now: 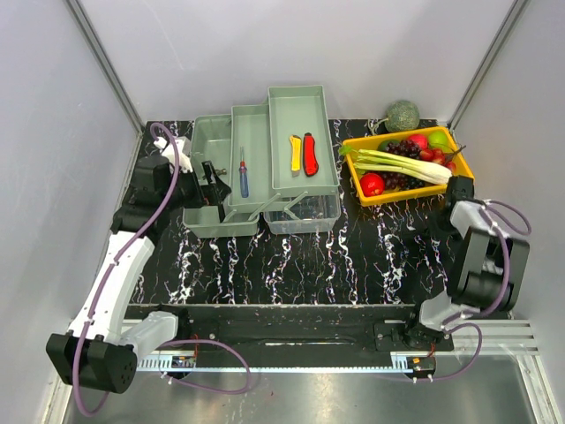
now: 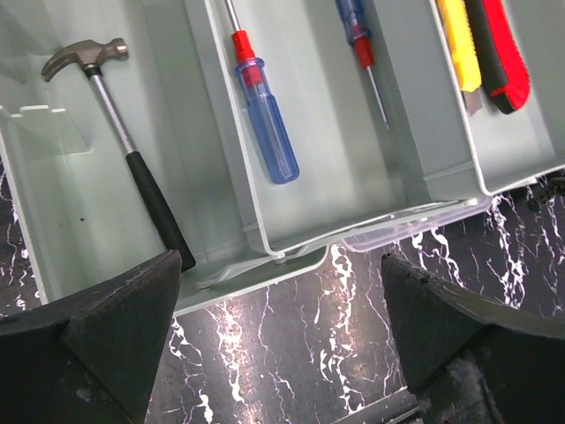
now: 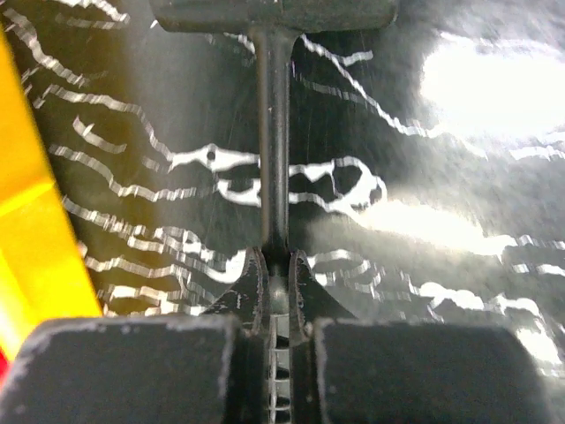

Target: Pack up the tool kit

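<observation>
Toolbox (image 1: 256,150) sits open at the counter's (image 1: 300,265) rear, trays fanned out. Hammer (image 2: 132,159) in left tray, blue screwdriver (image 2: 265,124) in middle, yellow knife (image 1: 296,152) beside red knife (image 1: 310,152) in right. Left gripper (image 2: 282,296) released, at the toolbox's near edge. Right gripper (image 3: 274,274) clenched on a thin dark T-headed tool (image 3: 272,132), beside the yellow tray (image 1: 415,193).

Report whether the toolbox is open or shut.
Open. The toolbox has its tiered trays fanned out, exposing the hammer, blue screwdriver, yellow knife and red knife.
</observation>
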`<move>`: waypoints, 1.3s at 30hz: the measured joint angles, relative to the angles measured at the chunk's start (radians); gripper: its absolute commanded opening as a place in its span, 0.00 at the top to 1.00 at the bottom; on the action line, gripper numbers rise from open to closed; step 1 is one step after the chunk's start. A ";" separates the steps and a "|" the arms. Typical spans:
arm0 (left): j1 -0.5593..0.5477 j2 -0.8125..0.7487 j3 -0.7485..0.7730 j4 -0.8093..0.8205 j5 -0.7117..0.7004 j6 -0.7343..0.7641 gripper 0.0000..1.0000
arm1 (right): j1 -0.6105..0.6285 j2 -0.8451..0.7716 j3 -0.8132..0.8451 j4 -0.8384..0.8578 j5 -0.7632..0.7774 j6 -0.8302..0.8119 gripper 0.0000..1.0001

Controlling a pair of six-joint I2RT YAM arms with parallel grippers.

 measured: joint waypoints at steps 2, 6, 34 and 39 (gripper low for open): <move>0.000 -0.010 0.000 -0.004 0.023 0.000 0.01 | 0.000 -0.104 -0.042 -0.013 -0.029 -0.007 1.00; 0.000 -0.050 0.000 -0.011 0.103 0.000 0.01 | 0.000 -0.433 -0.105 -0.047 -0.084 -0.009 1.00; -0.723 0.228 0.219 0.313 0.238 -0.237 0.01 | 0.009 -1.052 0.046 0.130 -1.040 0.017 1.00; -0.795 0.380 0.359 0.388 0.227 -0.299 0.01 | 0.021 -1.063 0.045 0.226 -1.115 0.089 1.00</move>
